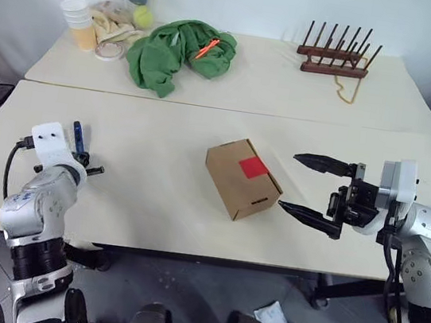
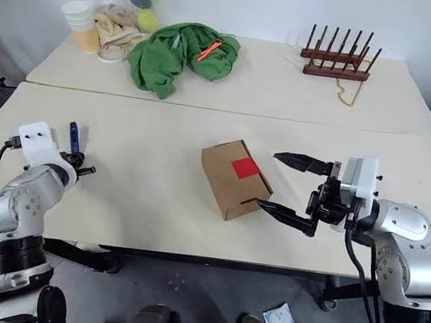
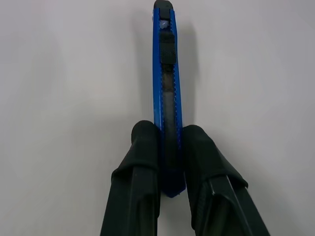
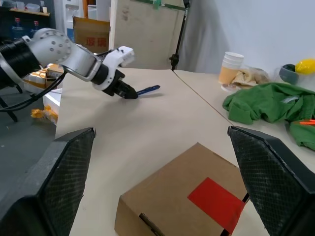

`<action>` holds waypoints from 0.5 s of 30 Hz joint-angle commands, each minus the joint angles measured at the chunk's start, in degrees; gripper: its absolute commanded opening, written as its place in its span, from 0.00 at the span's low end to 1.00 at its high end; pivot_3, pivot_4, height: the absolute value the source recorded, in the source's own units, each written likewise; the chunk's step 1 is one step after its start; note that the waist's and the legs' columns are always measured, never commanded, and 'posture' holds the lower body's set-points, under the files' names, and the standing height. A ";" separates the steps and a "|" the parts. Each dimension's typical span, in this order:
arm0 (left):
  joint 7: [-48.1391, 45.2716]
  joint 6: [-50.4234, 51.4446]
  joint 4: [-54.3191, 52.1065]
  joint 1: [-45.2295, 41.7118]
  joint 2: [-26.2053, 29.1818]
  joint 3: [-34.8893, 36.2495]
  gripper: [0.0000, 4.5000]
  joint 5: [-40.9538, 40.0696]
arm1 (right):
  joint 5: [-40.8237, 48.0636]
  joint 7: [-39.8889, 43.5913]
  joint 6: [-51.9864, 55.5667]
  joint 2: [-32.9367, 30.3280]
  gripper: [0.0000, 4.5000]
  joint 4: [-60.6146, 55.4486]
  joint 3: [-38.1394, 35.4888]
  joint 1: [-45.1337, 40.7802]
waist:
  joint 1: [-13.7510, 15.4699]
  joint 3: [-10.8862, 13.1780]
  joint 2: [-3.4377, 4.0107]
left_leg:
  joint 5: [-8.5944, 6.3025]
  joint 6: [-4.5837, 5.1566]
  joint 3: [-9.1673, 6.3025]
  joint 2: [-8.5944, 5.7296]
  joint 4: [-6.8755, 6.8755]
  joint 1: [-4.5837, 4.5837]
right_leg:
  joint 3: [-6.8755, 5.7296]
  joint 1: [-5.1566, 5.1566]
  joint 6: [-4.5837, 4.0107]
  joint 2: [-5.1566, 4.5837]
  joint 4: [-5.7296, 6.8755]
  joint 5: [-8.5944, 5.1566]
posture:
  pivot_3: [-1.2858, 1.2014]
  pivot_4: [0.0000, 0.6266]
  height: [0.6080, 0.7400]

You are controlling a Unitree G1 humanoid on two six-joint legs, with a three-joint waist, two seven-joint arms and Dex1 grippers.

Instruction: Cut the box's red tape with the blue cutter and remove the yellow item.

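A: Where is the blue cutter (image 3: 167, 93) relative to the box (image 1: 242, 178)?

B: Well off to the box's left over the same table (image 1: 155, 193), held just off its surface. The left gripper (image 3: 170, 147) has its fingers narrowed onto the cutter's rear half, pads touching both blue sides.

A: A firm hold yet?

B: It looks like contact on both sides, and I'd judge the squeeze may not be finished. To do this step well, let the pads seat fully before lifting higher, keep the slim body centred between them so it cannot pivot, and lift straight up from the table.

A: And the other arm?

B: The right gripper (image 1: 316, 190) hovers just right of the box, fingers spread wide and holding nothing, one tip near the box's lower right corner. I can't tell whether it touches.

A: The box itself?

B: Flaps shut, the red tape (image 1: 253, 167) intact on top, so the yellow item stays hidden inside, if it is there. Far behind the box on the rear table (image 1: 291, 84), a stack of paper cups (image 1: 79, 20) stands, contents not visible, beside a green cloth (image 1: 179, 52)
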 commanded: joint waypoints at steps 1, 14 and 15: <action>-19.42 -2.26 -3.67 4.48 9.51 -0.15 0.10 -7.66 | -0.04 0.31 -0.98 -1.85 1.00 -1.13 -3.14 1.27 | -0.02 0.06 -0.10 | 0.00 0.00 0.00 0.00 0.00 -0.05 | 0.00 -0.05 0.00 0.00 -0.01 0.00 | 0.52 0.24 1.00; -76.34 -31.28 -7.84 5.02 38.17 -33.21 0.10 -0.25 | 7.42 1.20 10.13 -10.01 1.00 -14.58 -10.26 17.49 | 1.27 0.38 0.34 | -0.11 0.04 0.36 0.10 -0.07 -0.21 | 0.08 -0.40 -0.05 0.04 -0.01 -0.02 | 0.52 0.24 1.00; -75.43 -33.94 -7.07 1.10 34.78 -38.55 0.10 4.00 | 6.73 0.18 11.40 -10.70 1.00 -16.15 -10.18 19.63 | 1.48 0.38 0.32 | -0.11 0.05 0.36 0.08 -0.04 -0.21 | 0.09 -0.38 -0.04 0.04 0.01 -0.01 | 0.52 0.24 1.00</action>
